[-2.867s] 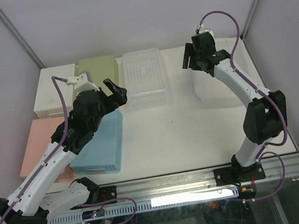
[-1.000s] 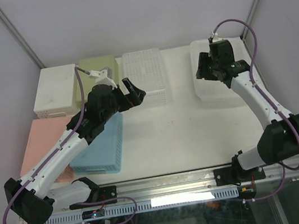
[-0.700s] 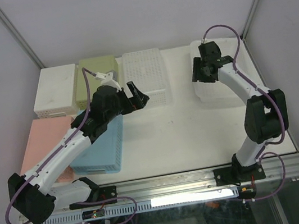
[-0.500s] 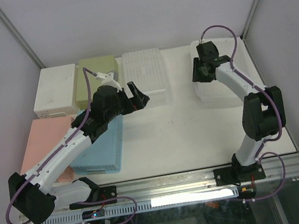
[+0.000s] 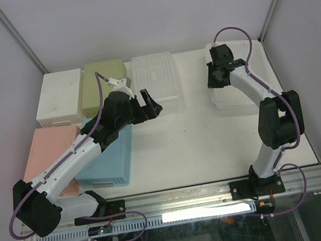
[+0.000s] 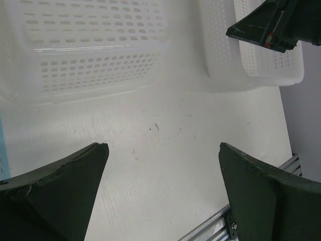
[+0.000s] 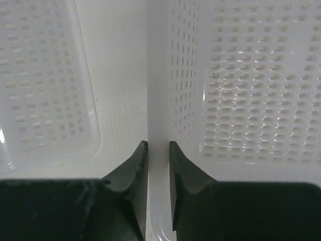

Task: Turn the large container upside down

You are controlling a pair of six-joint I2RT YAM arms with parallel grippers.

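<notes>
I am on the grasping step. The right claw (image 7: 158, 148) is down at the left rim of the large container (image 5: 237, 87), which sits upright, open side up, at the far right of the surface (image 5: 201, 144). On the right wrist view one finger is outside the perforated wall and one inside, both tight against it, but I cannot tell whether they actually pinch it yet. The left claw (image 5: 150, 102) hangs with its fingers wide apart and nothing between them, just near of the middle basket (image 5: 156, 83).

My judgement is that I next need a firm pinch on that rim, then a lift and a roll of the wrist to tip the container over, with room kept from the middle basket.

I count six containers: two pale perforated ones, plus one each of white box (image 5: 58, 99), green box (image 5: 105, 81), pink box (image 5: 47, 157) and blue box (image 5: 110, 159), all at the left. Two arms, two claws
</notes>
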